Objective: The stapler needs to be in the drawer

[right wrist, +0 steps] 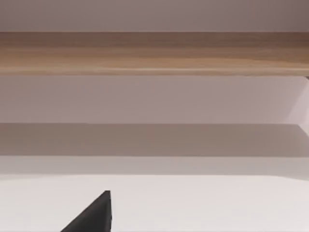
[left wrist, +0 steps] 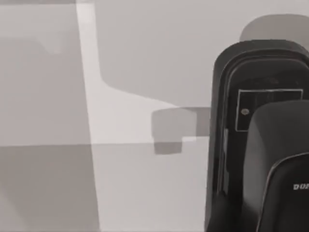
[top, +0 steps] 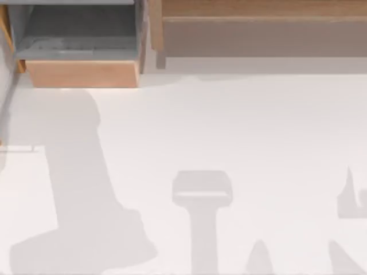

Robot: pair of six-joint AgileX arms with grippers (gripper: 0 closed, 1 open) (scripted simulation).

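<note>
The drawer (top: 83, 73) stands pulled open at the table's back left, with a light tan front panel and a grey floor and walls. Nothing lies on the visible part of its floor. The stapler is in the left wrist view. A black wedge-shaped tip of my right gripper (right wrist: 94, 215) pokes into the right wrist view, above the white table and facing the shelf unit. Both arms stay off the top view and leave only grey shadows on the table.
A wide brown wooden shelf unit (top: 258, 28) runs along the back right, and the right wrist view shows its board (right wrist: 154, 50). The black rounded stapler shows in the left wrist view. The white table (top: 229, 126) spreads in front of the drawer.
</note>
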